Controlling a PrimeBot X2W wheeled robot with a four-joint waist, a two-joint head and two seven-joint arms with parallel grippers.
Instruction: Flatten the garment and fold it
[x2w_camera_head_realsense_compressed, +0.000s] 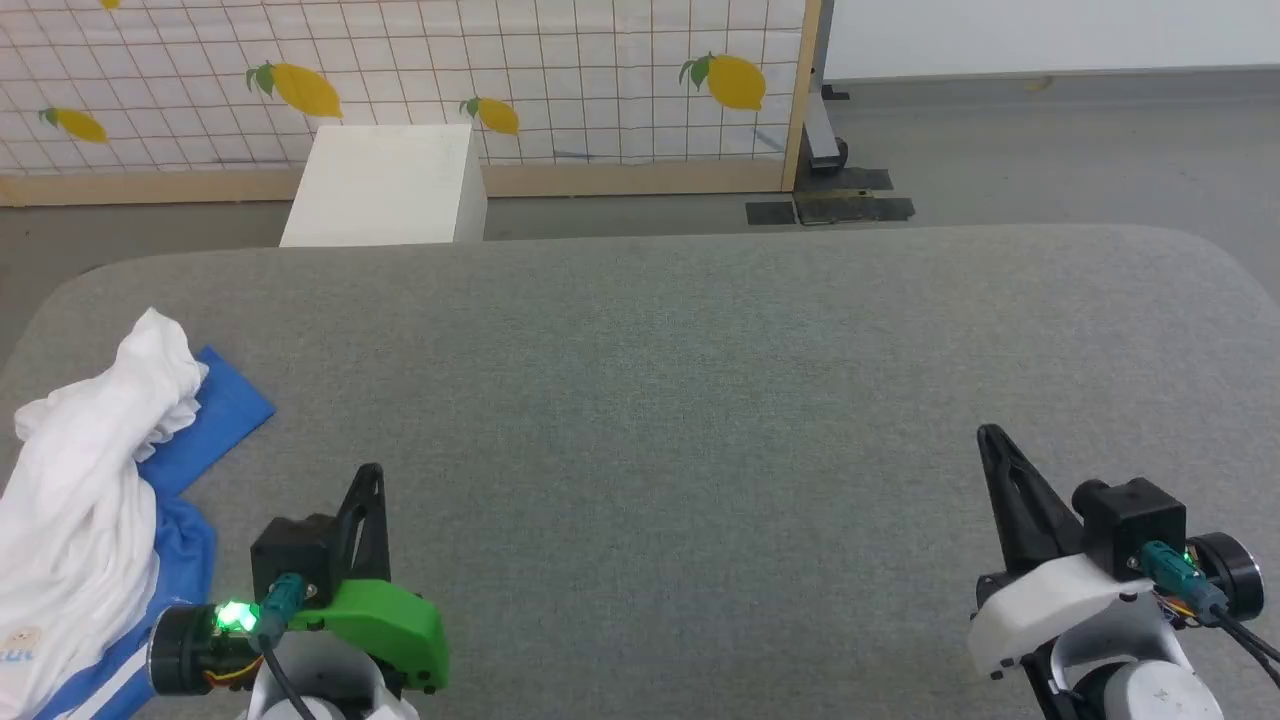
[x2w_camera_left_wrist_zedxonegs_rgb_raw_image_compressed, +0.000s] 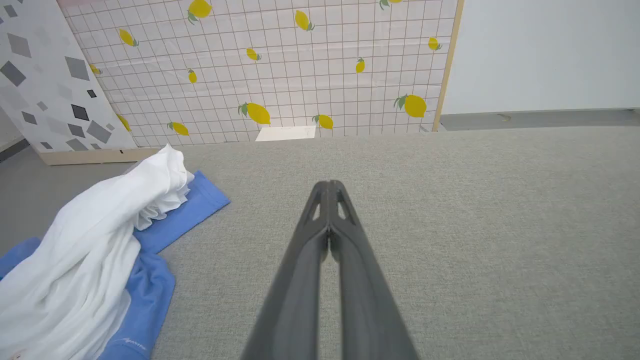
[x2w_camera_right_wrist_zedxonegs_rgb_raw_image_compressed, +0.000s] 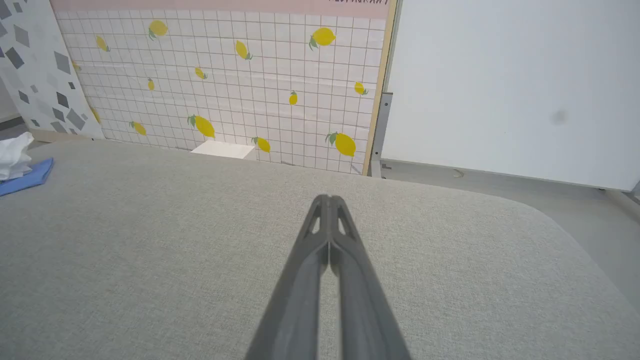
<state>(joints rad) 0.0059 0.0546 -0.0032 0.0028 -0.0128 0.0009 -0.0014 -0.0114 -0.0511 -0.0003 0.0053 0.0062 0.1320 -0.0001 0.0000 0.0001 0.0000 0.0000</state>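
Illumination is bright, even and diffuse; shadows are faint. Both wrist views bend straight lines near their edges.

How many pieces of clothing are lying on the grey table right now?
1. The garment, white with blue sleeves, lies crumpled at the table's left edge, to the left of the left gripper and apart from it. Anything beneath its folds would be hidden.

The left arm (x2w_camera_head_realsense_compressed: 320, 700) has a bright green cover (x2w_camera_head_realsense_compressed: 385, 618), a black box (x2w_camera_head_realsense_compressed: 295, 560), a lit green lamp (x2w_camera_head_realsense_compressed: 236, 616) and a teal plug (x2w_camera_head_realsense_compressed: 283, 597) with a dark cable (x2w_camera_head_realsense_compressed: 280, 680). The right arm (x2w_camera_head_realsense_compressed: 1130, 690) has a white cover (x2w_camera_head_realsense_compressed: 1050, 600) with the same box and plug. The fingers (x2w_camera_left_wrist_zedxonegs_rgb_raw_image_compressed: 300, 290) are long, dark grey, slotted near the tips.
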